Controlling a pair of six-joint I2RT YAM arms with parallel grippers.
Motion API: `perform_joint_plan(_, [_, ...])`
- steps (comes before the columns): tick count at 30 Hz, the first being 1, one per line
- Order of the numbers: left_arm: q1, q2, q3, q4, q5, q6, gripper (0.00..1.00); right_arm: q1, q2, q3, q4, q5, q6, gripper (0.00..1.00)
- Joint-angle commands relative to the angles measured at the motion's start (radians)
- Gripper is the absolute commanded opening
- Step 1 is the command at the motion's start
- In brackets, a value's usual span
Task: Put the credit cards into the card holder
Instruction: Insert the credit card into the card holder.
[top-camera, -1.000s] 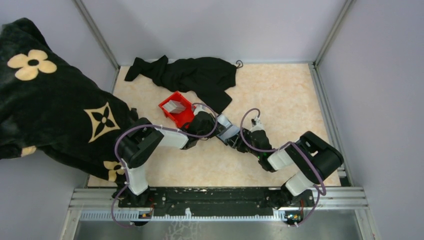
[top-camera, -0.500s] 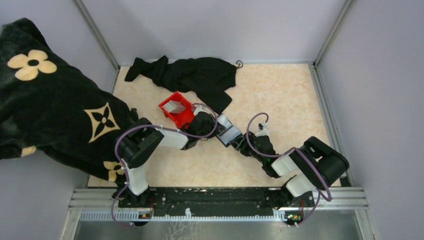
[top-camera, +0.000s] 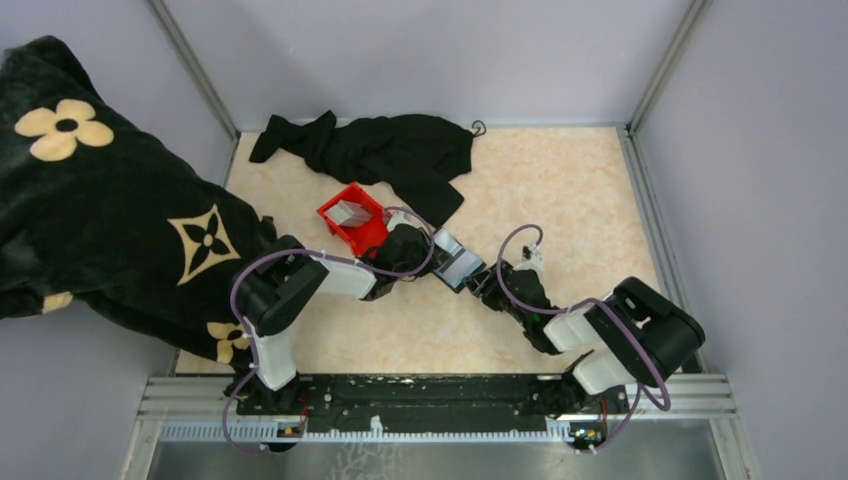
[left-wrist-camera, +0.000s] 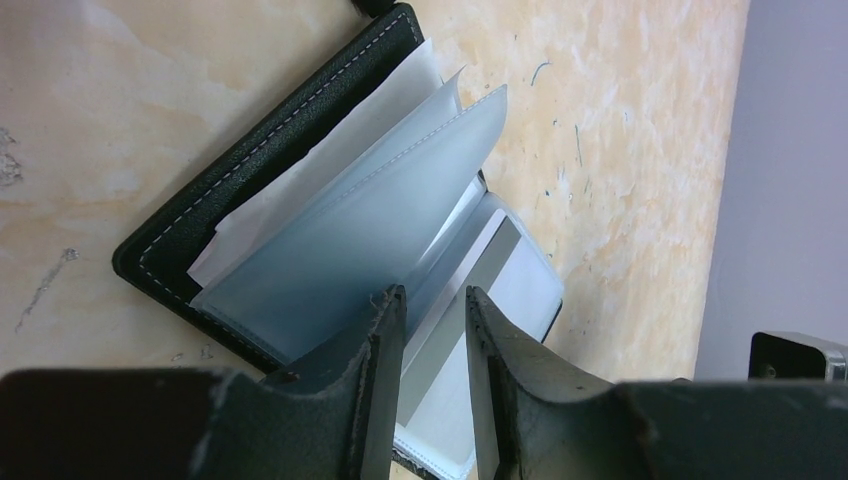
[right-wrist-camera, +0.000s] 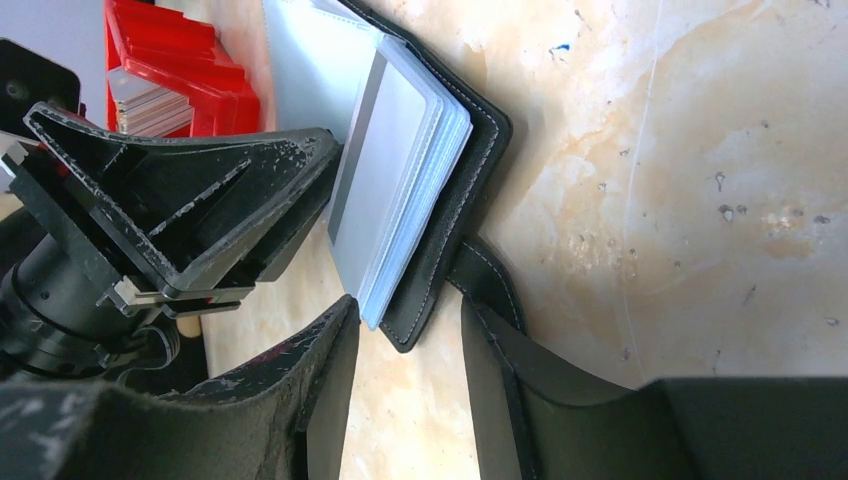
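The card holder (top-camera: 457, 264) lies open mid-table, a black wallet with clear sleeves (left-wrist-camera: 340, 250). A grey-white credit card (right-wrist-camera: 385, 170) with a dark stripe lies on top of its sleeve stack; it also shows in the left wrist view (left-wrist-camera: 510, 275). More credit cards (top-camera: 350, 213) stand in the red bin (top-camera: 370, 236), seen in the right wrist view too (right-wrist-camera: 150, 105). My left gripper (left-wrist-camera: 433, 310) hovers over the sleeves, jaws narrowly apart, holding nothing. My right gripper (right-wrist-camera: 410, 345) is open, its fingers either side of the wallet's near corner and strap (right-wrist-camera: 490, 285).
A black cloth (top-camera: 400, 150) lies at the back of the table behind the red bin. A black blanket with cream flowers (top-camera: 100, 220) hangs over the left edge. Metal rails frame the table, and the left gripper body (right-wrist-camera: 180, 210) is close to my right fingers.
My right arm has drawn back a little to the right. The left gripper and the wallet have stayed in place.
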Motion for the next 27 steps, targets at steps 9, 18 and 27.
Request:
perform_joint_plan(9, [-0.014,0.094,-0.049,-0.257,0.051,0.022,0.38,0.024,-0.324,-0.007,-0.462,0.070,-0.010,0.44])
perform_joint_plan(18, [-0.014,0.103,-0.039,-0.254,0.068,0.011,0.38,0.036,-0.467,-0.015,-0.660,0.125,0.031,0.44])
perform_joint_plan(27, [-0.014,0.098,-0.050,-0.252,0.068,0.011,0.38,0.035,-0.413,-0.042,-0.580,0.138,0.051,0.44])
